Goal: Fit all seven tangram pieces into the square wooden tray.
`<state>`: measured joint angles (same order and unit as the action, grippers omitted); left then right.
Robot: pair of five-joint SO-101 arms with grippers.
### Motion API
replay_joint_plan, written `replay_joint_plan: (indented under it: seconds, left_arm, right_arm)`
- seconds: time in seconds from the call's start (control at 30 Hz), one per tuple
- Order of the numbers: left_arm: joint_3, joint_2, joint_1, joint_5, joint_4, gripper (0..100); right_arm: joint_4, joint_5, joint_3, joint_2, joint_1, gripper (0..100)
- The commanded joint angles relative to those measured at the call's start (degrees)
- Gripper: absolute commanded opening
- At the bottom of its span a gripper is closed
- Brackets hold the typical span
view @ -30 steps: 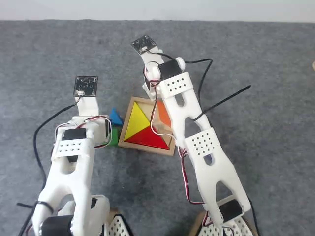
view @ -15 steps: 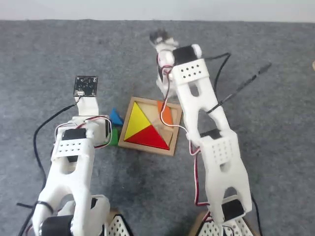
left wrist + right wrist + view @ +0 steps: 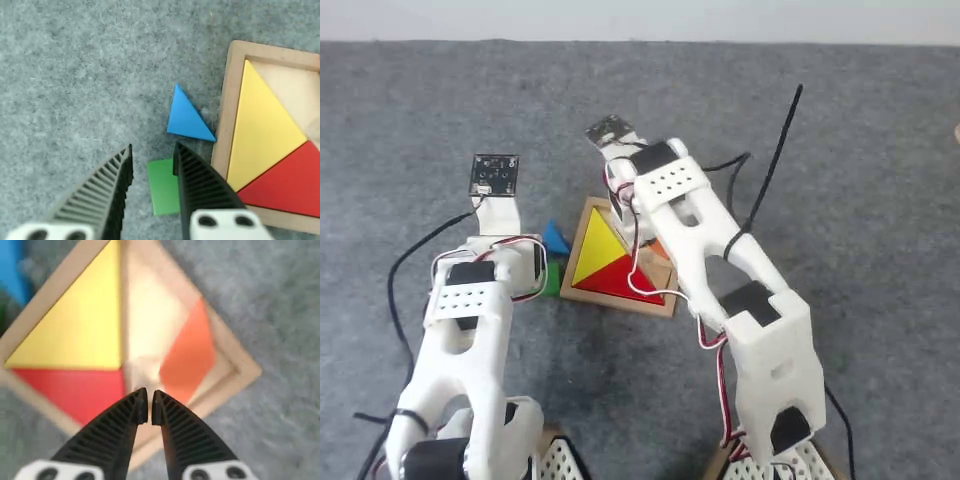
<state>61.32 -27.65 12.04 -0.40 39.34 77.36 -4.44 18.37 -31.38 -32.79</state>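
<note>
High view: square wooden tray (image 3: 620,303) on the grey felt desk (image 3: 840,180) holds large yellow triangle (image 3: 598,245) and large red triangle (image 3: 620,281), right arm overhanging; left wrist view: left end effector (image 3: 152,150) released, empty, over green flat piece (image 3: 162,187) near small blue triangle (image 3: 186,117), both outside the rim, likely the next pickups; right wrist view: right end effector (image 3: 149,392) clenched on nothing above bare tray floor beside orange piece (image 3: 192,355) with one end on the rim.

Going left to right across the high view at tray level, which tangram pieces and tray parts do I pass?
In order: blue triangle → left rim of the tray → yellow triangle → orange piece. The green piece and red triangle overlap others, so they are omitted.
</note>
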Motion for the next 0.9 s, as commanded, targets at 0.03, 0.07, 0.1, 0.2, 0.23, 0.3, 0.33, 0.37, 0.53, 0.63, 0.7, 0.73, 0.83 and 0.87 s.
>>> replay_joint_plan:
  seconds: [0.03,0.07,0.1,0.2,0.23,0.3,0.33,0.37,0.53,0.63,0.7,0.73,0.83,0.87]
  left_arm:
    - [-0.75,-0.18,-0.53,-0.53,-1.23,13]
    - [-0.75,-0.18,-0.53,-0.53,-1.23,13]
    - [-0.75,-0.18,-0.53,-0.53,-1.23,13]
    - [-0.75,-0.18,-0.53,-0.53,-1.23,13]
    - [-0.75,-0.18,-0.53,-0.53,-1.23,13]
    - [-0.75,-0.18,-0.53,-0.53,-1.23,13]
    - [-0.75,-0.18,-0.53,-0.53,-1.23,13]
    - [-0.75,-0.18,-0.53,-0.53,-1.23,13]
    - [-0.75,-0.18,-0.53,-0.53,-1.23,13]
    - [-0.75,-0.18,-0.53,-0.53,-1.14,13]
    - [-0.75,-0.18,-0.53,-0.53,-1.14,13]
    - [-0.75,-0.18,-0.53,-0.53,-1.14,13]
    - [-0.75,-0.18,-0.53,-0.53,-1.14,13]
    - [-0.75,-0.18,-0.53,-0.53,-1.14,13]
  right_arm:
    - [-7.69,1.67,-2.81,4.26,1.19,13.1]
    - [-8.92,1.58,-3.6,4.26,1.1,15.8]
    - [-9.89,1.58,-4.4,4.26,1.1,18.1]
    - [-11.03,1.58,-5.8,4.26,1.63,20.5]
    - [-11.03,1.58,-5.98,4.26,1.98,20.4]
    - [-11.03,1.58,-6.07,4.26,2.51,20.4]
    - [-11.03,1.58,-6.07,4.18,2.77,20.4]
    - [-11.03,1.58,-6.07,4.09,2.95,20.5]
    - [-11.03,1.49,-5.98,1.27,3.21,20.5]
    - [-10.95,1.49,-5.71,1.54,3.65,20.5]
    - [-10.95,1.49,-5.71,1.71,4.53,20.5]
    - [-10.95,1.58,-5.89,1.8,5.23,20.5]
    - [-10.59,1.76,-5.98,2.42,7.6,20.5]
    - [-10.51,1.76,-5.98,2.59,8.04,20.5]
